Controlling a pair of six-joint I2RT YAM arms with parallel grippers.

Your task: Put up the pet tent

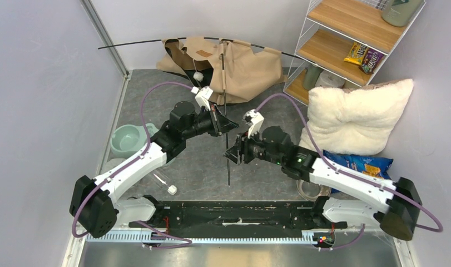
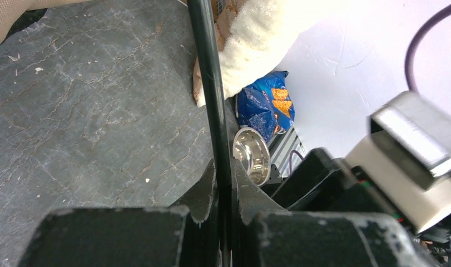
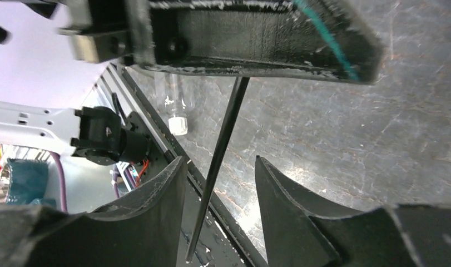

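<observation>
The tan pet tent [image 1: 239, 69] lies collapsed at the back of the floor, with one thin black pole [image 1: 156, 41] arching across its top. A second black pole [image 1: 225, 89] runs from the tent toward the near edge. My left gripper [image 1: 227, 125] is shut on this pole, which shows between its fingers in the left wrist view [image 2: 212, 83]. My right gripper [image 1: 233, 154] is open around the lower part of the same pole [image 3: 223, 139], its jaws standing apart on either side without touching it.
A fluffy white pillow [image 1: 353, 114] and a blue snack bag [image 1: 362, 164] lie at the right. A steel bowl [image 2: 251, 154] sits near the right arm's base. A green bowl [image 1: 125, 139] and a small clear bottle [image 1: 163, 182] are at the left. A wire shelf [image 1: 351, 39] stands back right.
</observation>
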